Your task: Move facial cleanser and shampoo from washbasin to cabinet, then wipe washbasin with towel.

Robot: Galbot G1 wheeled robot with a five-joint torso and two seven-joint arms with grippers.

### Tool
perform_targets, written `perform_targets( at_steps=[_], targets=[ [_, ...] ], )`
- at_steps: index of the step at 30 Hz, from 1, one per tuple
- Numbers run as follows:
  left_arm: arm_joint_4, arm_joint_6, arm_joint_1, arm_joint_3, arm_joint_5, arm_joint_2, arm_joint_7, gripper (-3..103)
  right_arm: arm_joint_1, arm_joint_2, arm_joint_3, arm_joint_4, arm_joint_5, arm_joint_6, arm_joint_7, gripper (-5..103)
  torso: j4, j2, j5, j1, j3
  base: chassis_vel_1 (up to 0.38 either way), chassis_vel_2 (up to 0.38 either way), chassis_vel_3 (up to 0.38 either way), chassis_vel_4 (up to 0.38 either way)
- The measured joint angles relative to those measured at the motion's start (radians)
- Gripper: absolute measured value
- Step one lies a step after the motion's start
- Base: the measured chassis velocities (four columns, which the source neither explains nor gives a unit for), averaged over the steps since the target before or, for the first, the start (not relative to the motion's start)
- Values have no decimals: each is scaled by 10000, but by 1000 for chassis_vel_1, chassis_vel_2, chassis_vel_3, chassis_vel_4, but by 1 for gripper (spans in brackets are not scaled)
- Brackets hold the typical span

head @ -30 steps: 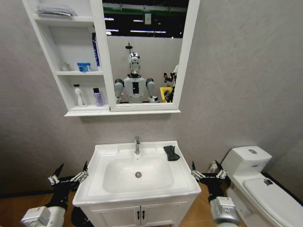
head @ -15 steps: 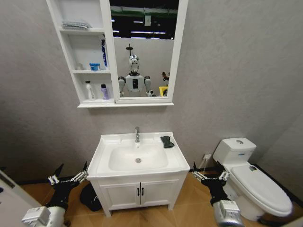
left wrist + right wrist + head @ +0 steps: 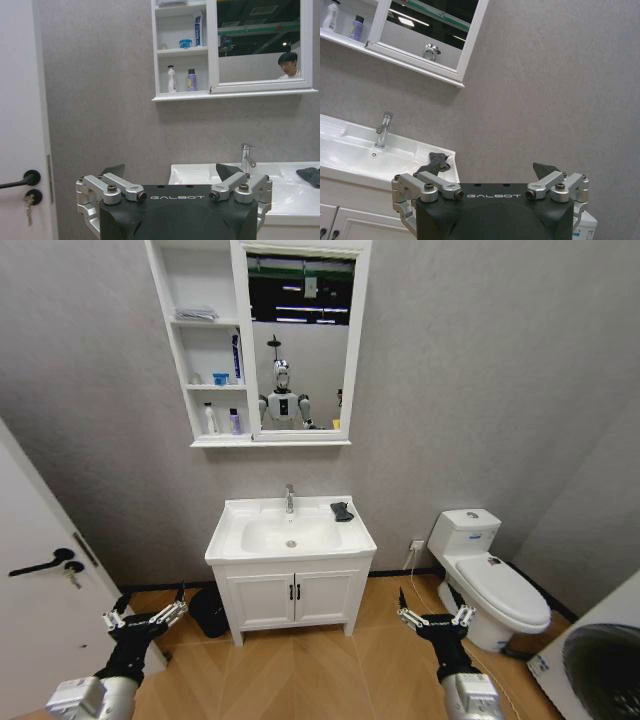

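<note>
The towel lay on the washbasin rim right of the tap, two small bottles — labels unreadable — stood on the cabinet bottom shelf, and the left gripper and right gripper hung low, wide open, empty.

"GALBOT" on left tool and right tool

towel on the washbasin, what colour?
Dark grey-black towel, clearest in the head view.
</note>
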Motion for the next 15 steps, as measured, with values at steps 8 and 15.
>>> perform_targets(
  at_steps=[8, 15],
  targets=[
    [-2, -1, 3, -2, 0, 0, 0, 100, 85, 71, -201, -430, -235, 183, -72, 100, 1, 3, 20, -6, 0, 303, -299, -298, 284],
    [-3, 0, 1, -1, 0, 0, 0, 100, 465, 162, -120, -840, -129, 402, -97, 100, 3, 0, 16, 0, 1, 96, -109, -92, 110]
  ],
)
